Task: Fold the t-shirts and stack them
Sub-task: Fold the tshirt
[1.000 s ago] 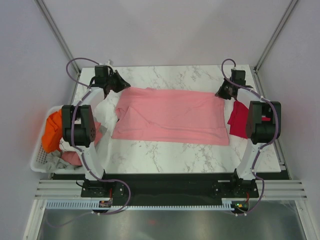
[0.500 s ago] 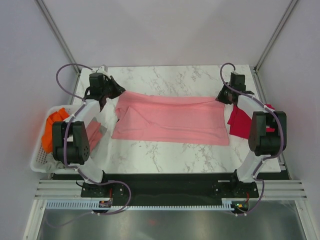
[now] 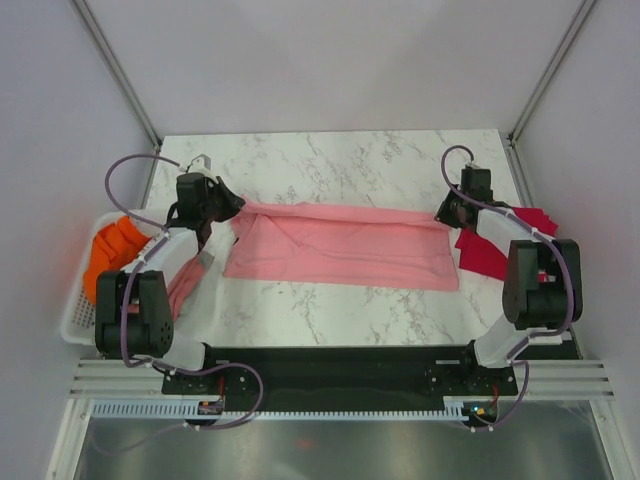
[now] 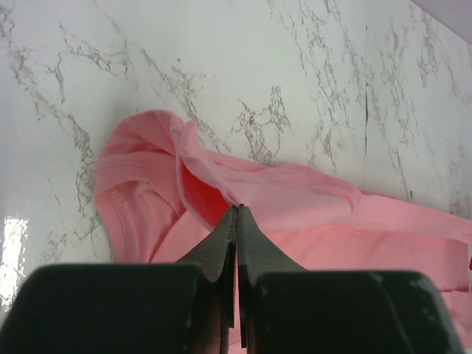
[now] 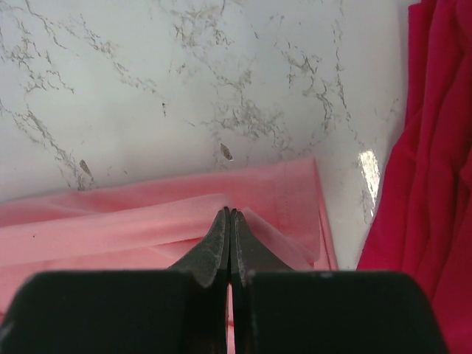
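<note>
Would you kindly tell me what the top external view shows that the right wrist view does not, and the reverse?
Only the top external view shows the left pincer, the white basket of clothes and the pink t-shirt across its whole width. Only the right wrist view shows up close the right pincer shut on a fold of that shirt. Both show pink cloth, the crimson t-shirt and the marble table.
</note>
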`<control>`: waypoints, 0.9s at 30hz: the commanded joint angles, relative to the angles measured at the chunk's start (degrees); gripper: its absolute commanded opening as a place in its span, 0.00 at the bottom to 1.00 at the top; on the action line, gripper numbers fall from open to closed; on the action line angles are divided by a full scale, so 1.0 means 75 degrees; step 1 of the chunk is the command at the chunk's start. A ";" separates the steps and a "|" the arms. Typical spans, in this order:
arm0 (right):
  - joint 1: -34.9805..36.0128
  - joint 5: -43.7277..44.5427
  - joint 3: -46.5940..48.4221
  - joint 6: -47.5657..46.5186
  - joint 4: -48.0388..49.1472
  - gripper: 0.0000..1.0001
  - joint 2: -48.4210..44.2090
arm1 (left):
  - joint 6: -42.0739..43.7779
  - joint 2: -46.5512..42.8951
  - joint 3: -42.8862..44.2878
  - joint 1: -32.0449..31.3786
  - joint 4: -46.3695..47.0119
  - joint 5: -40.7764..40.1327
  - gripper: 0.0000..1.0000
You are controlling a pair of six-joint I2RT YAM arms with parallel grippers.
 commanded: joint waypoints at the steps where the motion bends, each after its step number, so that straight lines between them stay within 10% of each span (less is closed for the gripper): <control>1: 0.0045 0.0254 -0.0162 0.0096 0.0369 0.00 -0.0487 | 0.0081 -0.0766 -0.0389 0.0016 0.0787 -0.0443 0.02; 21: 0.0361 0.0910 -0.1790 0.0541 0.0849 0.03 -0.1717 | -0.0446 -0.2277 -0.2498 0.0016 0.0904 -0.0866 0.02; 27: 0.0385 0.1226 -0.3020 0.0939 0.1307 0.37 -0.2841 | -0.0797 -0.2992 -0.3516 -0.0008 0.1197 -0.0842 0.13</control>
